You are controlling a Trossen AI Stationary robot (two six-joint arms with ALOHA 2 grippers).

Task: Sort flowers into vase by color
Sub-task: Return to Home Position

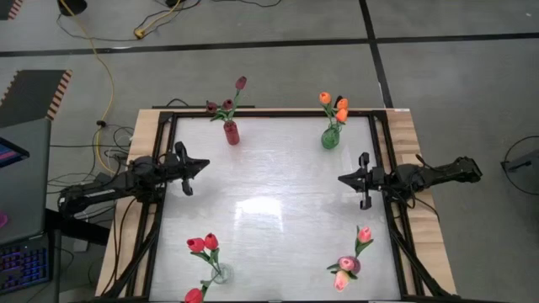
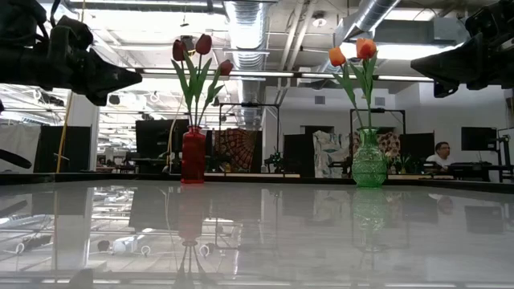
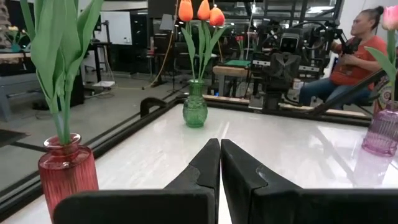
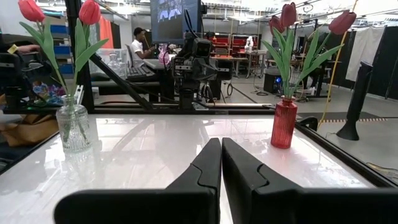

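I am looking at the white table (image 1: 269,168), ringed by its black frame (image 1: 278,112), with one vase near each corner and the broad glossy middle lying between my two arms. The left gripper (image 1: 203,163) hangs above the left side, about midway along it. The right gripper (image 1: 342,178) faces it from the right side at much the same height. In both wrist views the fingers (image 3: 205,165) are pressed tip to tip with nothing between them. Every flower is well apart from both grippers. Toward the far edge, the red vase (image 1: 231,132) carries the dark maroon flowers (image 1: 240,82) on the left arm's side. The green vase (image 1: 330,137) carries the orange flowers (image 1: 339,106) on the right arm's side. Toward the near edge, the clear vase (image 1: 219,273) holds the red flowers (image 1: 203,244) on the left, and the purple vase (image 1: 349,266) holds the pink flowers (image 1: 364,234) on the right. All four vases stand upright, just inside the frame.
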